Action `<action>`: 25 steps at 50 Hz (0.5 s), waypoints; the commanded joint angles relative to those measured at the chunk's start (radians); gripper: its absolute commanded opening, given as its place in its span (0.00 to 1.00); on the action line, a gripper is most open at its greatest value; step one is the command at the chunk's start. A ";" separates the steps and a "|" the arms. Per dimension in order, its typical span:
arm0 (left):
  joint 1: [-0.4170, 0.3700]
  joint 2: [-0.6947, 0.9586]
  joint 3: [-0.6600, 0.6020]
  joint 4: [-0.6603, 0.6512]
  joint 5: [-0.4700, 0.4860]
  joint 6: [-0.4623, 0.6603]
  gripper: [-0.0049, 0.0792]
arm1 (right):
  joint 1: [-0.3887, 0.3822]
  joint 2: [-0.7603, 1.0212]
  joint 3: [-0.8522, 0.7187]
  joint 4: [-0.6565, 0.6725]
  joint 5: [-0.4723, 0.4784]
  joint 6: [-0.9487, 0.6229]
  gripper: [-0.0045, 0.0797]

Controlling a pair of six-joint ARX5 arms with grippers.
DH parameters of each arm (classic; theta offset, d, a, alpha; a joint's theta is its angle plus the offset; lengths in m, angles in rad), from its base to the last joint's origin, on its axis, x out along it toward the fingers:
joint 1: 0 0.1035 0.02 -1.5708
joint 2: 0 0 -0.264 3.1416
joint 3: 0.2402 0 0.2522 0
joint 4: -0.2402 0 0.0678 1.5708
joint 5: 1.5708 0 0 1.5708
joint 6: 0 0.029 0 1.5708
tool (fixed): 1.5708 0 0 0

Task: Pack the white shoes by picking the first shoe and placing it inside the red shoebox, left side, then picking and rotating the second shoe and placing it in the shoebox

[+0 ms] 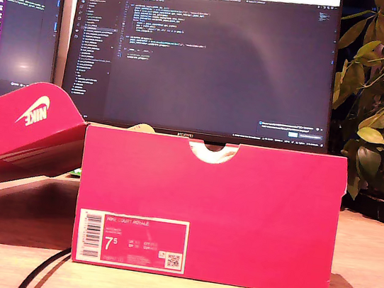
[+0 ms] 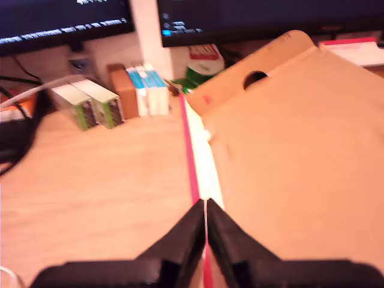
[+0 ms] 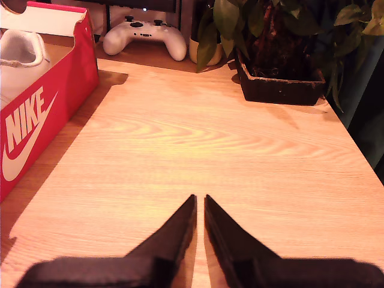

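Seemingly the packing is well along, though the pictures show only part of it. The red shoebox (image 1: 207, 211) stands on the table (image 1: 365, 283) in front of the monitor (image 1: 204, 56), its lid (image 1: 26, 128) propped open beside it toward the exterior view's left. In the second wrist view one white shoe (image 3: 21, 57) sits inside the box, only its padded collar showing above the wall; a pale curve also shows through the half-round notch (image 1: 212, 152) in the box's top edge. Whether the second shoe is in there too, I cannot tell, since the interior is mostly hidden and no shoe lies on the table anywhere in view.

My first pincer (image 2: 205, 210) has its tips pressed together, holding nothing, over the lid's brown inner face next to its red edge. My second pincer (image 3: 200, 204) is also drawn together and empty, hovering above bare table beside the box's swoosh-printed side.

The box is smooth, bright red cardboard with sharp corners and a white size label (image 1: 132, 241). The lid's inside is plain matte brown board with a punched hole. The table is warm, grained wood.
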 commanded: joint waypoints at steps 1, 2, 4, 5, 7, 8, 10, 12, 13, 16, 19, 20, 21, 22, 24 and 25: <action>0.019 -0.017 -0.021 -0.010 0.001 0.008 0.04 | -0.009 -0.006 -0.021 0.005 0.000 -0.005 0.04; 0.025 -0.023 -0.022 -0.017 0.001 0.008 0.04 | -0.009 -0.006 -0.021 0.005 -0.001 -0.005 0.04; 0.034 -0.034 -0.025 -0.030 0.001 0.008 0.04 | -0.009 -0.006 -0.021 0.005 0.000 -0.006 0.04; 0.038 -0.040 -0.028 -0.034 0.001 0.008 0.04 | -0.009 -0.006 -0.021 0.005 -0.001 -0.005 0.04; 0.044 -0.053 -0.036 -0.037 0.001 0.008 0.04 | -0.009 -0.006 -0.021 0.005 0.000 -0.005 0.04; 0.046 -0.058 -0.040 -0.036 0.002 0.007 0.04 | -0.009 -0.006 -0.021 0.005 0.000 -0.005 0.04; 0.051 -0.089 -0.066 -0.035 0.002 0.003 0.04 | -0.009 -0.006 -0.021 0.005 0.000 -0.006 0.04; 0.053 -0.103 -0.079 -0.035 0.002 -0.007 0.04 | -0.009 -0.006 -0.021 0.005 0.000 -0.005 0.04; 0.053 -0.111 -0.084 -0.040 0.002 -0.009 0.04 | -0.009 -0.006 -0.021 0.005 0.000 -0.006 0.04; 0.054 -0.128 -0.084 -0.074 0.004 -0.012 0.04 | -0.009 -0.006 -0.021 0.005 0.000 -0.006 0.04; 0.055 -0.139 -0.084 -0.091 0.004 -0.011 0.04 | -0.009 -0.006 -0.021 0.005 0.000 -0.005 0.04; 0.055 -0.143 -0.084 -0.097 0.004 -0.011 0.04 | -0.009 -0.006 -0.021 0.005 -0.001 -0.005 0.04; 0.056 -0.148 -0.084 -0.105 0.004 -0.011 0.04 | -0.009 -0.006 -0.021 0.005 0.000 -0.006 0.04; 0.057 -0.153 -0.084 -0.112 0.004 -0.011 0.04 | -0.009 -0.006 -0.021 0.005 0.000 -0.006 0.04; 0.058 -0.162 -0.084 -0.135 0.003 -0.011 0.04 | -0.009 -0.006 -0.021 0.005 0.000 -0.006 0.04; 0.058 -0.168 -0.084 -0.148 0.003 -0.011 0.04 | -0.009 -0.006 -0.021 0.005 0.000 -0.006 0.04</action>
